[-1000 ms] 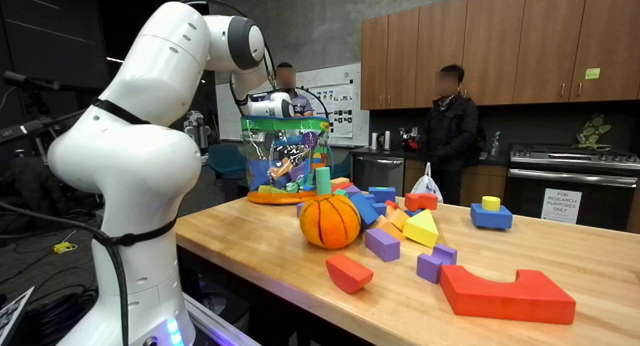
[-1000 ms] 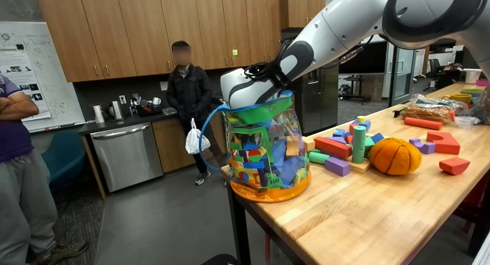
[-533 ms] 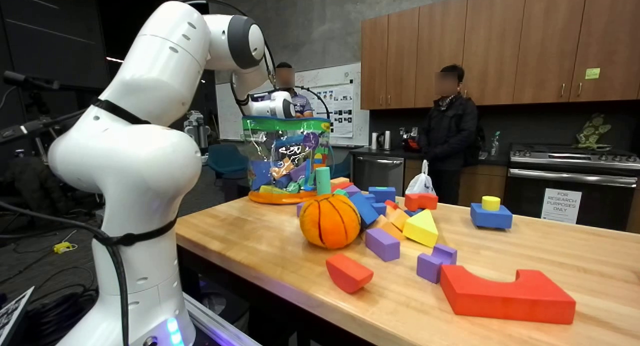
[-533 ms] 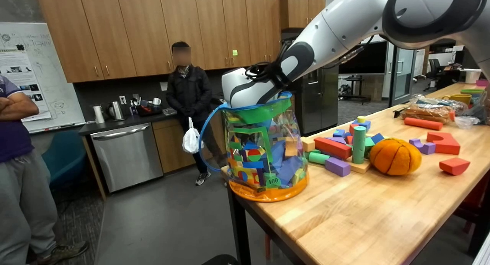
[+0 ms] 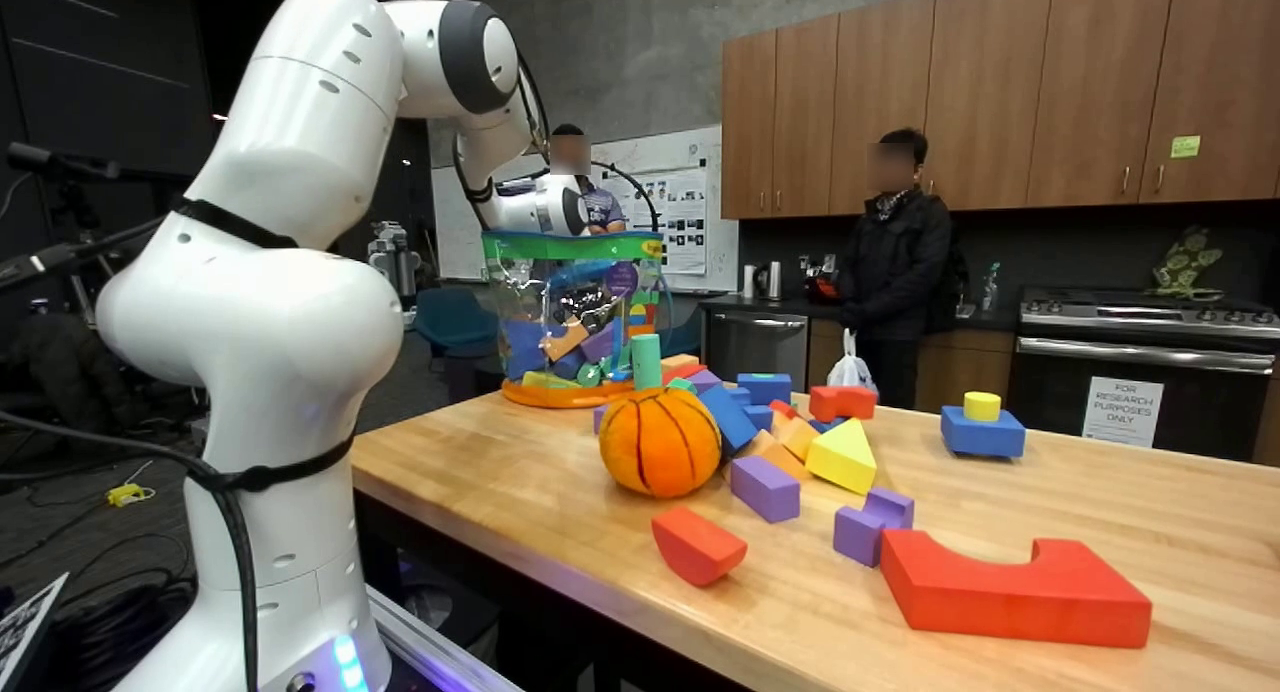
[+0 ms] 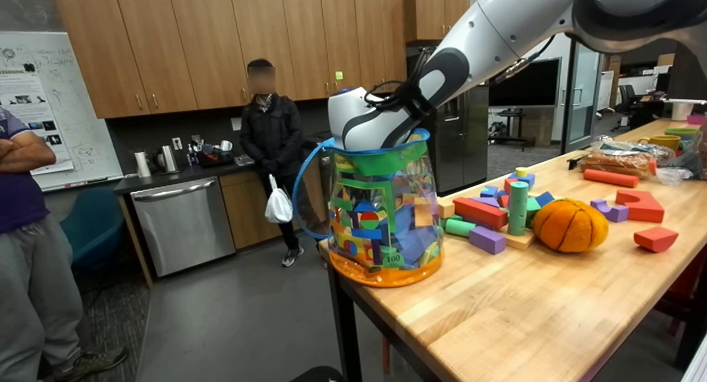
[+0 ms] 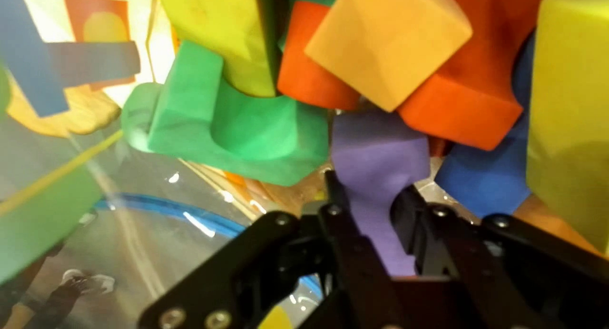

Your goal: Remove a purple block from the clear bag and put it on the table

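Purple block (image 7: 380, 153) is pinched btwn gripper (image 7: 371, 198) fingers (image 7: 340, 215) — w/in clear bag (image 6: 381, 164).

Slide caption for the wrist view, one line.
Gripper closed on a purple block inside the clear bag, a notched green block beside it.

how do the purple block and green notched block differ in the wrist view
The purple block sits between the fingers of the end effector; the green notched block lies outside them. In the picture, the purple block runs mostly up and down, the green notched block mostly across. Both are inside the clear bag.
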### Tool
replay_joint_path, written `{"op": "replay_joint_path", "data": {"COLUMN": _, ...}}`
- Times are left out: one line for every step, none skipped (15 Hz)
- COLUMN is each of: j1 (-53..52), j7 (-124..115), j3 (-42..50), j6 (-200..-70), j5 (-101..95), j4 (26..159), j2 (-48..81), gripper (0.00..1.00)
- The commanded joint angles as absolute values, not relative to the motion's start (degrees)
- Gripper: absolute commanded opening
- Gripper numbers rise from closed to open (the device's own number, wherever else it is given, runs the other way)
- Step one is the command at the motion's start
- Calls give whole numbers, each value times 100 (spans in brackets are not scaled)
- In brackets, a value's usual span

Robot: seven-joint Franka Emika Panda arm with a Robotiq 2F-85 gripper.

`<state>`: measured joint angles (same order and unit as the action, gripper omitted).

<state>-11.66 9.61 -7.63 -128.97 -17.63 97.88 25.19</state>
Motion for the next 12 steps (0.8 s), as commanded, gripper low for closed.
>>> {"op": "replay_joint_path", "data": {"j1": -1238, "j7": 567, "j3": -624, "j6": -13304, "j5": -2037, "j4": 10517, "j2": 1806, "gripper": 7}}
{"op": "replay_joint_path", "data": {"j1": -1239, "j7": 483, "j3": -618, "j6": -13388, "j5": -2086, "j4": 10670, "j2": 1648, "gripper": 7}}
{"op": "replay_joint_path", "data": {"j1": -1234, "j7": 408, "j3": -622, "j6": -13457, "j5": -2123, "j4": 10843, "j2": 1460, "gripper": 7}}
{"op": "replay_joint_path", "data": {"j1": -1227, "j7": 357, "j3": -630, "j6": -13495, "j5": -2148, "j4": 10975, "j2": 1303, "gripper": 7}}
{"op": "replay_joint_path", "data": {"j1": -1213, "j7": 321, "j3": -643, "j6": -13547, "j5": -2177, "j4": 11092, "j2": 1151, "gripper": 7}}
{"op": "replay_joint_path", "data": {"j1": -1203, "j7": 275, "j3": -648, "j6": -13562, "j5": -2214, "j4": 11175, "j2": 1010, "gripper": 7}}
{"op": "replay_joint_path", "data": {"j1": -1194, "j7": 235, "j3": -652, "j6": -13565, "j5": -2251, "j4": 11237, "j2": 876, "gripper": 7}}
{"op": "replay_joint_path", "data": {"j1": -1187, "j7": 168, "j3": -650, "j6": -13578, "j5": -2317, "j4": 11288, "j2": 747, "gripper": 7}}
{"op": "replay_joint_path", "data": {"j1": -1182, "j7": 62, "j3": -648, "j6": -13604, "j5": -2419, "j4": 11346, "j2": 607, "gripper": 7}}
{"op": "replay_joint_path", "data": {"j1": -1173, "j7": -107, "j3": -635, "j6": -13693, "j5": -2566, "j4": 11408, "j2": 467, "gripper": 7}}
{"op": "replay_joint_path", "data": {"j1": -1163, "j7": -263, "j3": -635, "j6": -13746, "j5": -2711, "j4": 11459, "j2": 335, "gripper": 7}}
{"op": "replay_joint_path", "data": {"j1": -1148, "j7": -454, "j3": -628, "j6": -13832, "j5": -2892, "j4": 11496, "j2": 221, "gripper": 7}}
